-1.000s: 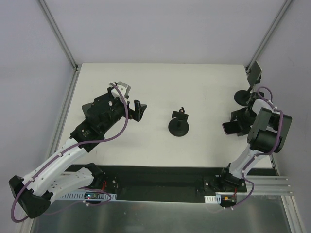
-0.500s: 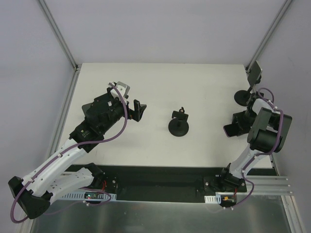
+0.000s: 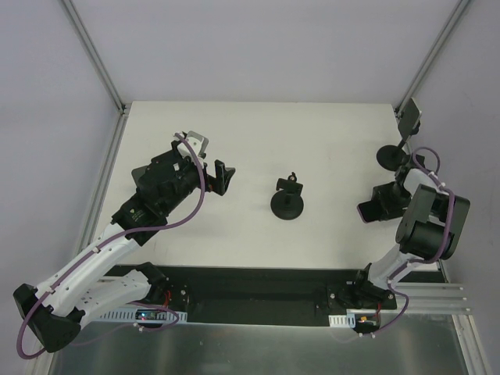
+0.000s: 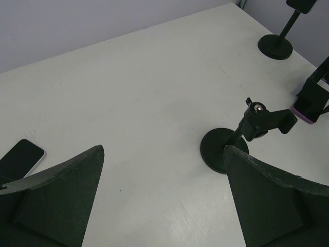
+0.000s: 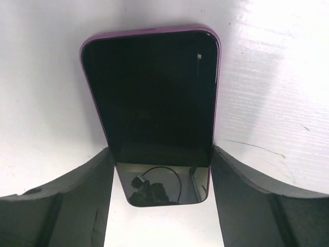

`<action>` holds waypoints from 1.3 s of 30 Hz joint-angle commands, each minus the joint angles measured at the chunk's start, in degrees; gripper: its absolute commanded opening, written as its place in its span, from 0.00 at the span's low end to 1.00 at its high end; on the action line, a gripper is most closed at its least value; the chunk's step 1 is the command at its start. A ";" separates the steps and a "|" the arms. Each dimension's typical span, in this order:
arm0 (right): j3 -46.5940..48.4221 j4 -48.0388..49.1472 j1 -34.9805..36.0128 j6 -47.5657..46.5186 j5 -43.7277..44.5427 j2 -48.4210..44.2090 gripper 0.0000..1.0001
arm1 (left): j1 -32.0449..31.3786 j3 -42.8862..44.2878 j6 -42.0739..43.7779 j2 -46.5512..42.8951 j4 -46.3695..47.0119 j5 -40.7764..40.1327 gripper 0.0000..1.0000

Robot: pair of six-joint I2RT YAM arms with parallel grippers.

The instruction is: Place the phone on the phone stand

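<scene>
Top: the stand (image 3: 287,205), disc base and thin pole, sits central, with the right gripper (image 3: 380,205) well apart to its right. Left wrist: the left gripper (image 4: 163,154) gapes empty. Right wrist: the right gripper pinches the glossy, purple-rimmed phone (image 5: 154,103) by its long edges; the slick glass may slip, or a nudge may topple the stand

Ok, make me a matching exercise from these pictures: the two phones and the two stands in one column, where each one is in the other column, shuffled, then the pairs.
1 purple-edged phone
2 light-edged phone
3 short phone stand
4 tall stand

a far right corner of the table
b middle of the table
c between the right gripper's fingers
d flat on the table beside the left gripper

Pairs: 1c, 2d, 3b, 4a.
</scene>
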 commanded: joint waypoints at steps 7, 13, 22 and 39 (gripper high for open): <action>-14.30 14.43 2.62 -9.74 -8.61 -16.85 0.01 | 0.40 2.03 0.65 -0.06 1.31 0.00 0.99; -17.56 17.33 8.50 -16.34 -5.12 -29.23 0.01 | 0.40 2.21 0.83 0.99 1.22 1.06 0.99; -19.06 18.48 20.44 -26.62 -3.34 -49.46 0.01 | 0.40 5.72 1.35 4.86 -2.20 12.91 0.99; -1.66 10.48 59.27 -43.59 -0.97 -59.25 0.01 | 0.75 24.44 -27.11 19.01 -5.99 43.77 0.96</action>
